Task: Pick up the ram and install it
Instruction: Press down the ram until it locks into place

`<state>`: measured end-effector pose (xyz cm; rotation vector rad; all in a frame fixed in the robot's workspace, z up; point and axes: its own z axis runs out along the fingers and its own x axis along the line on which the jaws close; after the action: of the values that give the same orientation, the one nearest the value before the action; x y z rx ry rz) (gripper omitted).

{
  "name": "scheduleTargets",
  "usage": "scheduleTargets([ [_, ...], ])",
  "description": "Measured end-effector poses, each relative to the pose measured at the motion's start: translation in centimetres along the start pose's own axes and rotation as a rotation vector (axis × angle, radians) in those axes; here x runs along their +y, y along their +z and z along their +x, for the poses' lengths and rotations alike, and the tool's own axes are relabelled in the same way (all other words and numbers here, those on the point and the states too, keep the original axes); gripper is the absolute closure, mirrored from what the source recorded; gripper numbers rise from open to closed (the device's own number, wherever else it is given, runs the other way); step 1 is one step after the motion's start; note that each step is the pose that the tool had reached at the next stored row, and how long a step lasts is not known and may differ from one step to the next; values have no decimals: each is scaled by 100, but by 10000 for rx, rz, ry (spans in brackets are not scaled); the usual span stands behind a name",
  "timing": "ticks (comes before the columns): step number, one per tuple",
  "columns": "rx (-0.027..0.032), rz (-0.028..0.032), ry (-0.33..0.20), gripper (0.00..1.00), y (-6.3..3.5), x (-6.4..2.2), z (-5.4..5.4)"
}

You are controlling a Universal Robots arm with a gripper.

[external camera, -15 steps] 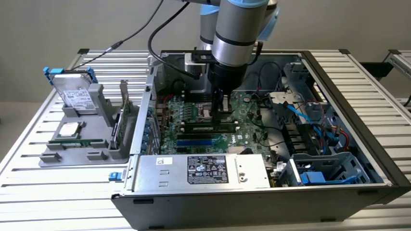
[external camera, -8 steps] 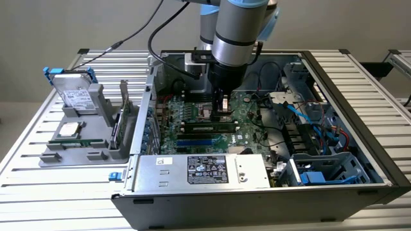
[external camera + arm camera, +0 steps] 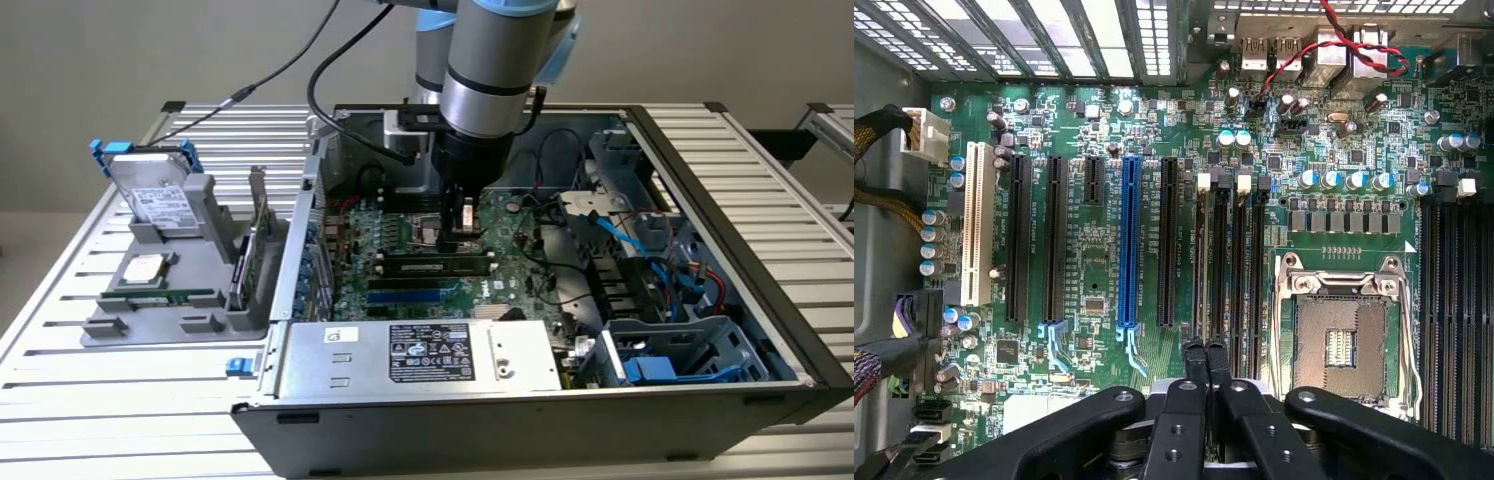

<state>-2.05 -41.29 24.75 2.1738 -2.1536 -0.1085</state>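
Gripper (image 3: pixel 1205 348) closed in wrist view; ram (image 3: pixel 434 266) apparently seated.

I see the ram (image 3: pixel 434 265) near the centre of the exterior frame: a long, thin dark-green stick with a row of black chips. It stands on its long edge on the motherboard (image 3: pixel 514 250), running left to right. I can't tell whether it's fully seated.

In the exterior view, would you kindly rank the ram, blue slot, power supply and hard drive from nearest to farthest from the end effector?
1. ram, right beside the end effector, on the motherboard.
2. blue slot, just past the ram.
3. power supply, at the case's near wall.
4. hard drive, outside the case, at the exterior view's left.
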Motion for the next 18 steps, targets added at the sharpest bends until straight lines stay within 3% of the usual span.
scheduleTargets([
  [8,-4,-1,-2,90,-2,-6,1],
  [13,-71,18,-8,90,-16,-152,20],
  [14,-71,54,-8,90,-16,-169,20],
  [18,-69,296,-7,90,1,-188,21],
])
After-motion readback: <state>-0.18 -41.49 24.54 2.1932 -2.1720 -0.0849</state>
